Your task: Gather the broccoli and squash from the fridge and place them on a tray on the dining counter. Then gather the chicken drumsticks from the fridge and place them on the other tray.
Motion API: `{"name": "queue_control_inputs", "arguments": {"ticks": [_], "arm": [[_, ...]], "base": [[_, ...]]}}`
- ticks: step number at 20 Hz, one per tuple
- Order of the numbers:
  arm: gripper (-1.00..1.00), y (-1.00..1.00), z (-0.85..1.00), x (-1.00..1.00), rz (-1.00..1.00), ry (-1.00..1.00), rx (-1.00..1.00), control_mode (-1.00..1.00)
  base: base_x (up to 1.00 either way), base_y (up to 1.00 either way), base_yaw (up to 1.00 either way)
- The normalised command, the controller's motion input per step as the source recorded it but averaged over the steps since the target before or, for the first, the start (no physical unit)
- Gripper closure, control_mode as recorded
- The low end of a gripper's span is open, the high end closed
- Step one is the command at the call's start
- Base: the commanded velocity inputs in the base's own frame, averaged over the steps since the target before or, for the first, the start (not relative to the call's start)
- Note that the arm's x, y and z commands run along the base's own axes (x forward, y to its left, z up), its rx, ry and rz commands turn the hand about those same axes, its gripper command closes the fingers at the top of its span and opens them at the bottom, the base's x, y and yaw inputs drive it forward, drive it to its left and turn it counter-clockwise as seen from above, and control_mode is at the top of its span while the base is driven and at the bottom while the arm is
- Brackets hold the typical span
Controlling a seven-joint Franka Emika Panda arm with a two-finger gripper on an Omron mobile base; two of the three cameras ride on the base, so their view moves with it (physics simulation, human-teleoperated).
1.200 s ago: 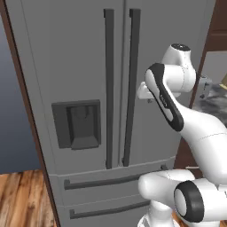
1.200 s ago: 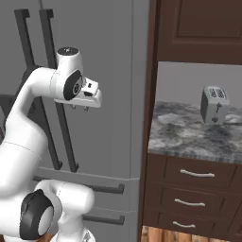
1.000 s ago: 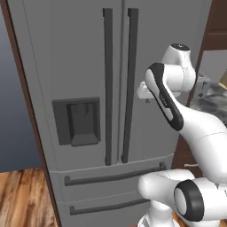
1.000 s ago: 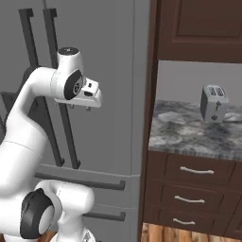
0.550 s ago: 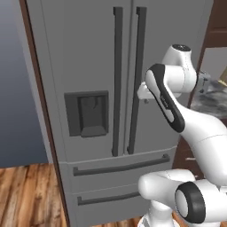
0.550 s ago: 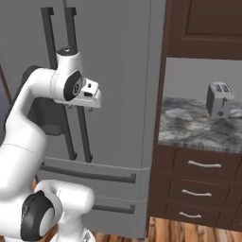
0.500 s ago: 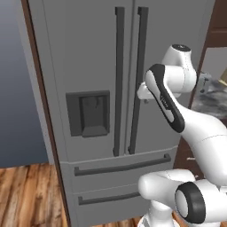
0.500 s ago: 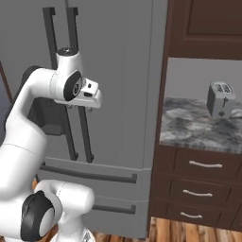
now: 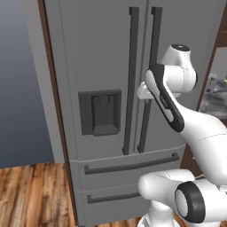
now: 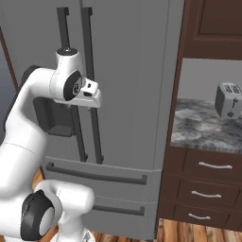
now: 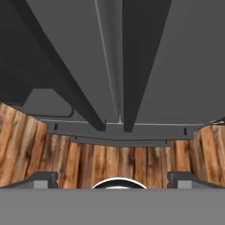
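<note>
Hand [image 11: 112, 178] spread wide, closed fridge [image 9: 102, 66], wooden floor [image 9: 31, 195], marbled counter [image 10: 203, 127]

Both base views face the fridge [image 9: 106, 66] close up; hand view looks down its doors.

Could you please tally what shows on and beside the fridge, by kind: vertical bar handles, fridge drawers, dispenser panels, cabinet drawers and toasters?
Vertical bar handles: 2
Fridge drawers: 2
Dispenser panels: 1
Cabinet drawers: 3
Toasters: 1
Total: 9
</note>
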Motion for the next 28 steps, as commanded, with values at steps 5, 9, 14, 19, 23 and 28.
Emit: {"name": "queue_control_inputs", "arguments": {"ticks": [5,9,14,19,23,28], "arm": [[-1.0,0.0,-0.04,0.08,-0.02,-0.03,-0.01,-1.0],[-1.0,-0.01,-0.06,0.37,-0.04,-0.32,0.0,-1.0],[-1.0,-0.1,0.0,0.35,-0.01,-0.33,0.0,-1.0],[-1.0,-0.08,0.1,0.22,-0.09,-0.27,0.0,-1.0],[-1.0,0.0,0.24,0.23,-0.08,-0.17,0.0,-1.0],[-1.0,0.0,0.11,0.28,-0.02,-0.11,0.0,-1.0]], "base": [[0.0,0.01,0.0],[0.0,0.0,0.0],[0.0,0.0,0.0],[0.0,0.0,0.0],[0.0,0.0,0.0],[0.0,0.0,0.0]]}}
